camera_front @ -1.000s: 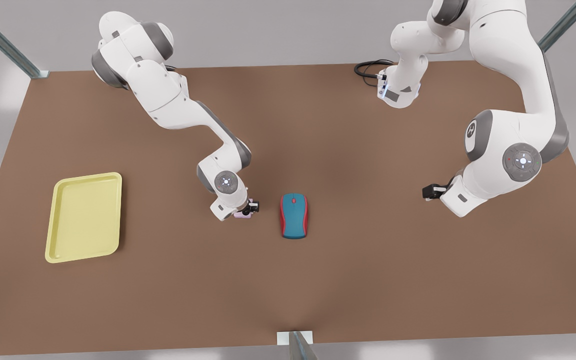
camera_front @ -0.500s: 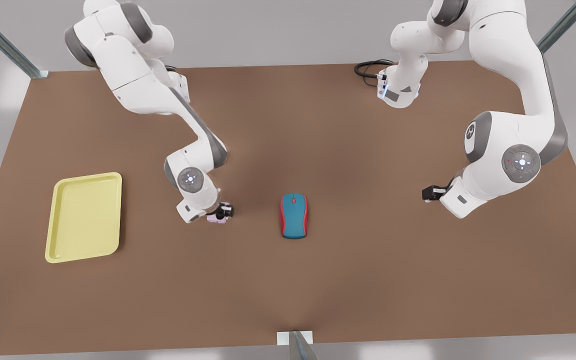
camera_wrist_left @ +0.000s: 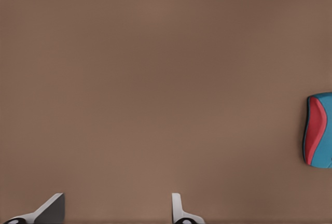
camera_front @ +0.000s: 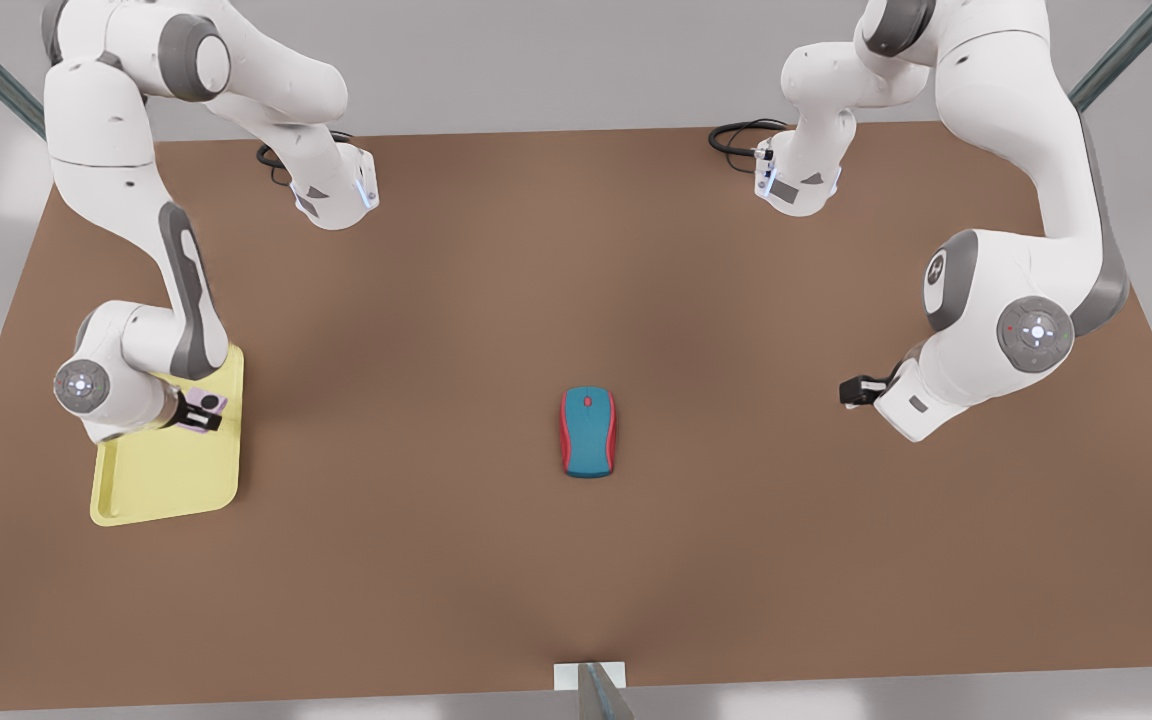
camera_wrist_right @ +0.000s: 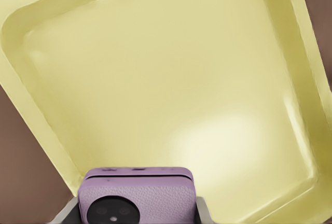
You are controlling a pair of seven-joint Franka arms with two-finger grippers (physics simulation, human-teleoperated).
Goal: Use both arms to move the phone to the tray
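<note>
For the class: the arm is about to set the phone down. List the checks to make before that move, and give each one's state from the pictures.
1. Phone held by the right gripper: ok.
2. Phone over the tray: ok, near its edge on the front view's right.
3. Tray floor below bare: ok.
4. Phone's height above the tray: cannot tell.
5. Left gripper open, waiting apart over the table: ok.
6. Mouse far from the tray: ok.

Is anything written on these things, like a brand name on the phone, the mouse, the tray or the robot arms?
None can be read.
phone, held over the tray by the right gripper: two black circles, no lettering.
mouse: teal and red, no label.
left gripper, waiting at the front view's right: no marking legible.
</note>
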